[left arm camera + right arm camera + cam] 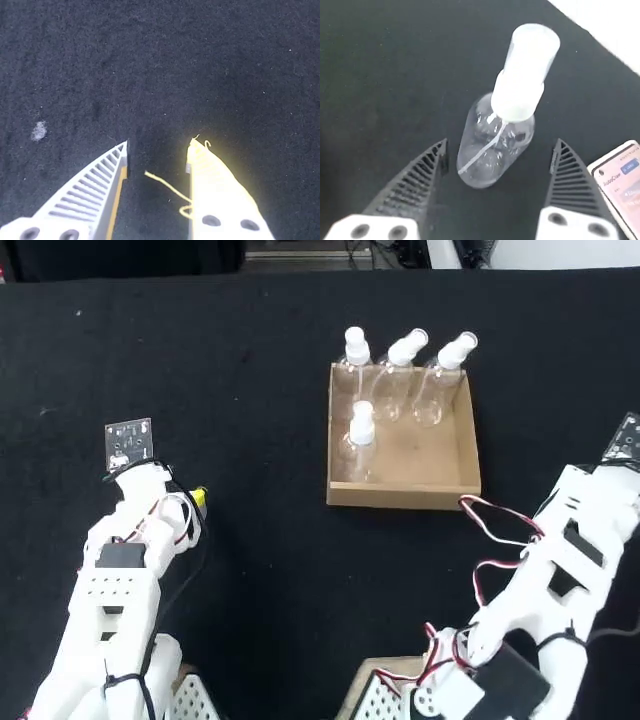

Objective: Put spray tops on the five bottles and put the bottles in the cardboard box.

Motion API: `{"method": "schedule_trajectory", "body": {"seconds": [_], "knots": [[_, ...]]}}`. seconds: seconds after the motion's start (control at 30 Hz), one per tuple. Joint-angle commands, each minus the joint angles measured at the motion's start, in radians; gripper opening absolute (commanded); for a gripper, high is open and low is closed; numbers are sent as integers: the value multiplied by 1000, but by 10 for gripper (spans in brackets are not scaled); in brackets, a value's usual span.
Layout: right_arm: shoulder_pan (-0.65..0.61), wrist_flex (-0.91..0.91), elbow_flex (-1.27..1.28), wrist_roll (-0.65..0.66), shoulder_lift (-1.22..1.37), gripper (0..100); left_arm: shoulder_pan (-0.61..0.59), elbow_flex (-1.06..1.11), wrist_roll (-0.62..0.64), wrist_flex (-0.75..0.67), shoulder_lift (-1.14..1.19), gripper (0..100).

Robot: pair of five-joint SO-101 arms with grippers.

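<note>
The cardboard box [400, 491] sits at the table's middle right. Inside it, three clear bottles with white spray tops [352, 362] [396, 372] [442, 378] lean along the far wall, and one more [357, 443] stands near the left wall. In the right wrist view, another clear bottle [487, 150] with a white spray top [525, 70] stands on the black cloth. My right gripper [501, 145] is open, with one finger on each side of that bottle and not touching it. My left gripper [157, 150] is open just above bare black cloth, holding nothing.
A phone [620, 175] lies close beside the right gripper's finger. The left arm [125, 570] is at the lower left and the right arm [560, 570] at the lower right of the black table. White perforated parts [385, 700] sit at the front edge.
</note>
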Motion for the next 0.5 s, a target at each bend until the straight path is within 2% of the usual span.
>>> {"method": "schedule_trajectory", "body": {"seconds": [0.0, 0.47], "knots": [[20, -74, -71, 0, 15, 269, 10, -19, 8, -15, -11, 191], [20, -259, -71, 2, 166, 267, 7, -19, 8, -17, -11, 191]]}}
